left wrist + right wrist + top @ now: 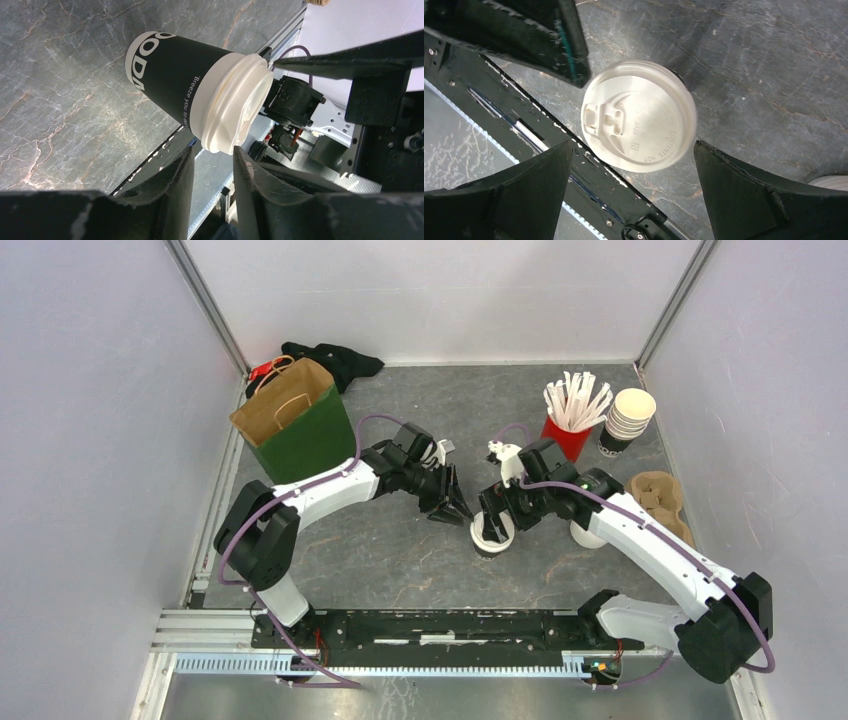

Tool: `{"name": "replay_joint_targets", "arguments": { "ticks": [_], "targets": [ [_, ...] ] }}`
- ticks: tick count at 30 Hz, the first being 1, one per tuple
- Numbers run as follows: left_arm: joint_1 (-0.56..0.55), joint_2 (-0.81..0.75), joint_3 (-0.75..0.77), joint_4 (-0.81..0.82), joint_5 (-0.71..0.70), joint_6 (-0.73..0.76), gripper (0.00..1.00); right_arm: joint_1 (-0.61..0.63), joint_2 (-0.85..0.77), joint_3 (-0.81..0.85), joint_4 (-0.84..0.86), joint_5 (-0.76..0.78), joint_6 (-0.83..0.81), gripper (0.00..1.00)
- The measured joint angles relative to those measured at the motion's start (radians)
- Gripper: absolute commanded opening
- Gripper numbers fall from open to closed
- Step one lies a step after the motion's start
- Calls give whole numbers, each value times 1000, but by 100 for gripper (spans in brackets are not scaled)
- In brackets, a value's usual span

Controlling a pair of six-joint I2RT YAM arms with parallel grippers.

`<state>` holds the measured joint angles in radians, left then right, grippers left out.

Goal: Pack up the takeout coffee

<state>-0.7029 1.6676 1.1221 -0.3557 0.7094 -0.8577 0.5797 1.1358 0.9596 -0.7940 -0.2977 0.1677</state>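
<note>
One takeout coffee, a dark paper cup with pale lettering and a white lid, stands on the grey table between the two arms. In the left wrist view the cup lies just past my left gripper, beside it. Its jaws stand partway apart, with the lid's rim at their tips and nothing deeper between them. My right gripper hovers over the same cup, wide open, its fingers either side of the lid and clear of it. A second white lid peeks from under the right arm; what is beneath it is hidden.
A green and brown paper bag stands open at the back left, with a black cloth behind it. At the back right are a red cup of white sticks, a stack of lidless cups and a cardboard carrier.
</note>
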Motion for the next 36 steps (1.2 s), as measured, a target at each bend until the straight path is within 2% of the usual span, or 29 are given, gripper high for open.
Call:
{"name": "replay_joint_targets", "arguments": {
  "ticks": [6, 21, 26, 36],
  "targets": [
    [0, 23, 14, 0, 0, 9, 34, 82, 40, 19, 0, 67, -12, 98],
    [0, 61, 26, 17, 4, 15, 38, 86, 54, 32, 2, 127, -17, 97],
    [0, 69, 30, 23, 8, 15, 37, 86, 58, 32, 6, 127, -17, 94],
    [0, 90, 37, -10, -9, 54, 35, 88, 68, 27, 42, 152, -2, 92]
  ]
}}
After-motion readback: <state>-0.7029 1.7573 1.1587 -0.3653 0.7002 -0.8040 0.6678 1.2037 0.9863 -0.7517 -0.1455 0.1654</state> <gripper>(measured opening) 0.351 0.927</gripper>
